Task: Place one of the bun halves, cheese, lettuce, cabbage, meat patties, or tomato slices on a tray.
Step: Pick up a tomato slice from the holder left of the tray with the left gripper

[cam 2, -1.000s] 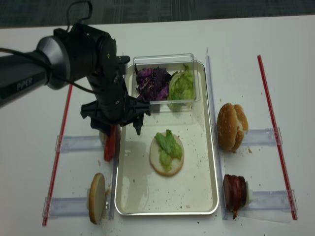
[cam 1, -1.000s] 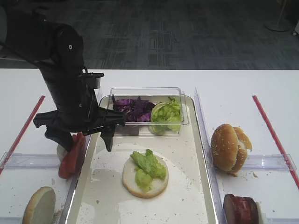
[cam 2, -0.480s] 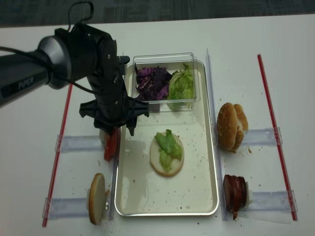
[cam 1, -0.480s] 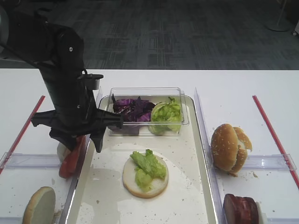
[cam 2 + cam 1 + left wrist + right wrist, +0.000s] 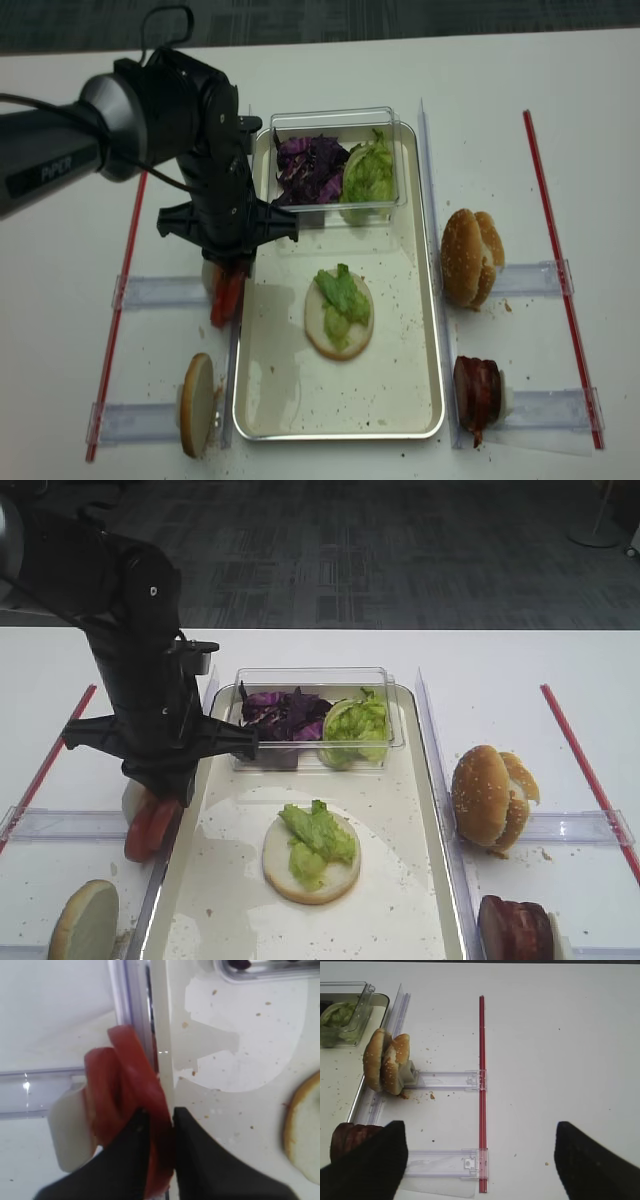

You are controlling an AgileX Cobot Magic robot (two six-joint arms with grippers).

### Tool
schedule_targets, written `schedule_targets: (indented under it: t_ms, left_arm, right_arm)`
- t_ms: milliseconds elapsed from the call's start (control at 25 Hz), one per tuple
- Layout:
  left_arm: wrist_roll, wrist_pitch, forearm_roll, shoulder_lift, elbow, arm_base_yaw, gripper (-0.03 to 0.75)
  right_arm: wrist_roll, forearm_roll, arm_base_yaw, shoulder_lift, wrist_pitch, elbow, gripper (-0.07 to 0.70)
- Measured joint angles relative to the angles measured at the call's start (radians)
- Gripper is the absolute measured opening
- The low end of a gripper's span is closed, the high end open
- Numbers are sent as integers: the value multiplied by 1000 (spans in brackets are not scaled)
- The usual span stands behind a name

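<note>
**Left gripper pinches an upright tomato slice beside the tray**

Just below and to the left of the left gripper (image 5: 159, 1121), a bun half (image 5: 85, 920) stands on edge on the tabletop (image 5: 500, 660), its pale cut face turned outward. The left gripper itself is nearly closed, its two dark fingers (image 5: 200, 1160) clamped on the edge of one of the tomato slices (image 5: 125, 1110). The slices stand upright on their rims in a clear holder, flat faces pointing sideways toward the tray, with their long axis running along the tray's left rim. In the exterior high view the slices (image 5: 150, 825) show red directly under the gripper (image 5: 165, 785).

Immediately right of the gripper lies the tray (image 5: 410, 880), its long side running away from the camera. On it, below and right of the gripper, a bun half (image 5: 311, 858) lies flat, cut face up, with lettuce (image 5: 318, 832) on top. Level with the gripper and further right, a clear plastic box (image 5: 312, 680) holds purple cabbage (image 5: 285, 712) and more lettuce.

Far right of the gripper, beyond the tray, a seeded bun pair (image 5: 490, 798) stands on edge, with meat patties (image 5: 515, 928) below it.

The right gripper (image 5: 480, 1160) hangs over bare tabletop, jaws wide apart and holding nothing.
</note>
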Motion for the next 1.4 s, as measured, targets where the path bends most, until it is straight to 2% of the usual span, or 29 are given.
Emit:
schedule_targets:
  t_ms: [160,320,880,1400]
  left_arm:
    - [-6,0,6,0,0,0,30]
    - [-6,0,6,0,0,0,8]
    - [-11,22,25,-56,0,0,2]
    - [-6,89,25,-159,0,0,2]
  right_arm:
    - [0,0,0,0,0,0,615]
    - [0,0,0,0,0,0,615]
    - [-2,0,0,0,0,0,615]
    - [-2,0,0,0,0,0,615]
